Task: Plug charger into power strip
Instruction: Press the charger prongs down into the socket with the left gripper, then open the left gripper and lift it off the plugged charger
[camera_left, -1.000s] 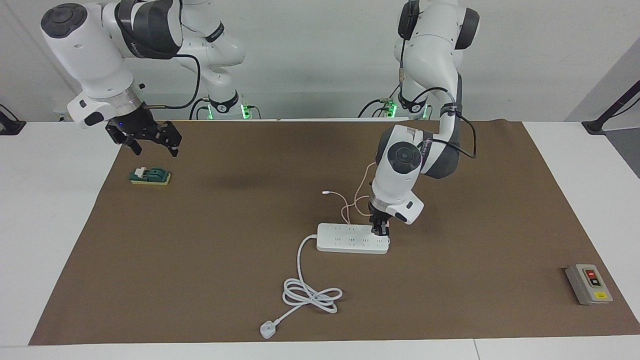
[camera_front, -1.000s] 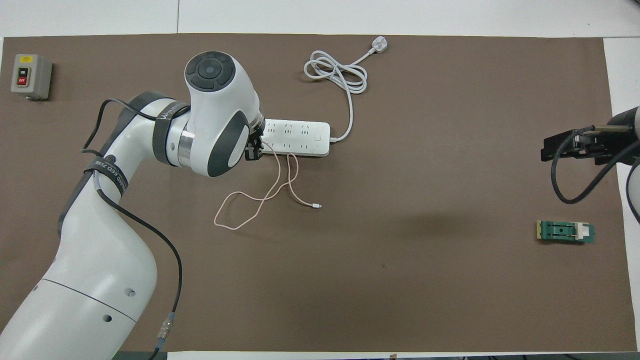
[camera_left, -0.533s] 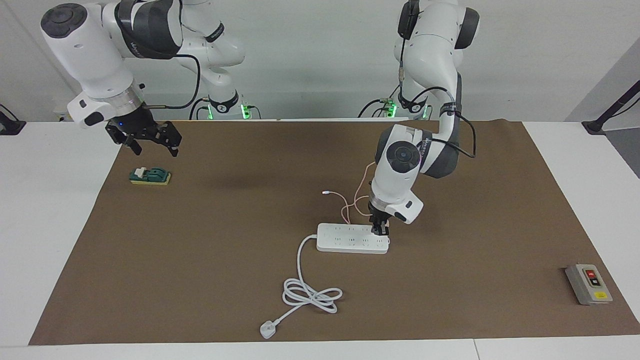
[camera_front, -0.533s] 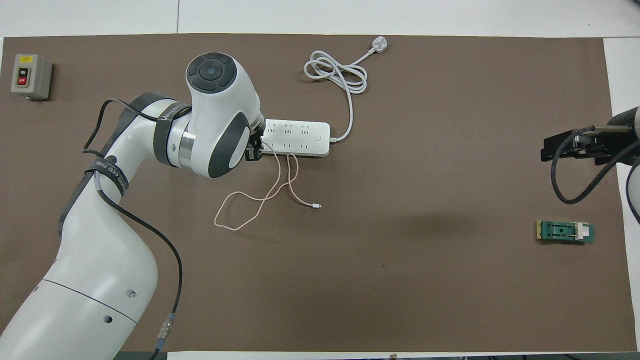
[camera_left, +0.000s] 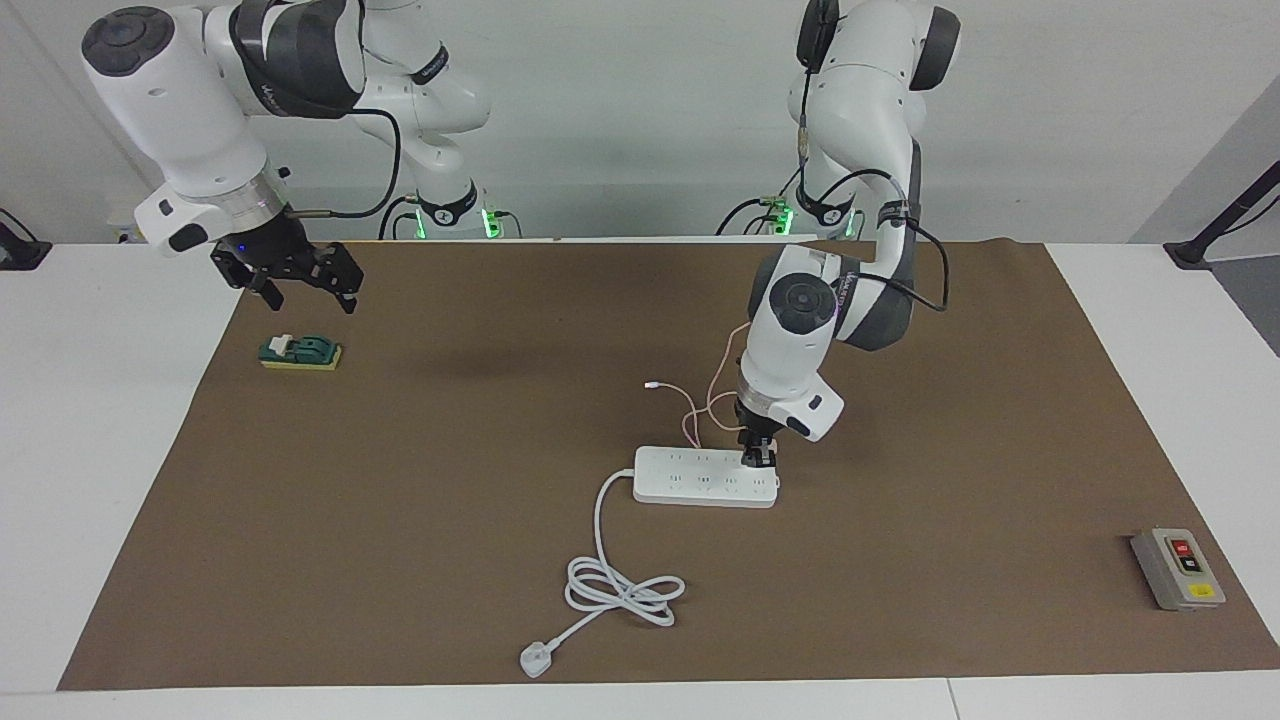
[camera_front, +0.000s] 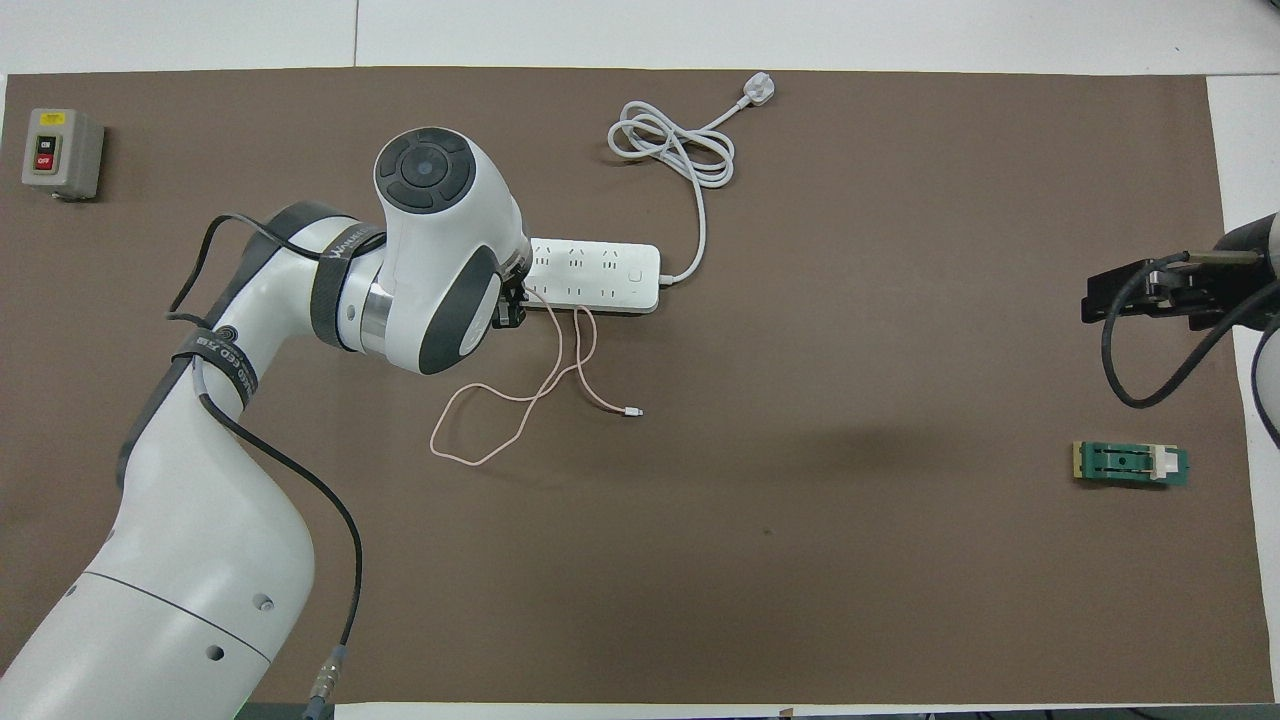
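The white power strip (camera_left: 700, 478) lies flat in the middle of the brown mat; it also shows in the overhead view (camera_front: 600, 272). My left gripper (camera_left: 758, 457) stands upright on the strip's end toward the left arm, shut on the pale pink charger, which is almost wholly hidden between the fingers. In the overhead view the wrist covers the left gripper (camera_front: 510, 305). The thin pink cable (camera_left: 712, 395) (camera_front: 520, 400) loops from the gripper over the mat, nearer to the robots than the strip. My right gripper (camera_left: 300, 285) is open and waits above the mat's edge.
The strip's thick white cord (camera_left: 620, 590) coils farther from the robots and ends in a white plug (camera_left: 535, 660). A green-and-yellow block (camera_left: 300, 352) lies nearer to the robots than the right gripper. A grey button box (camera_left: 1178, 568) sits at the left arm's end.
The left arm's wrist and forearm have risen and tilted slightly, while the gripper stays at the strip's end. The pink cable has shifted a little. The right arm has not moved.
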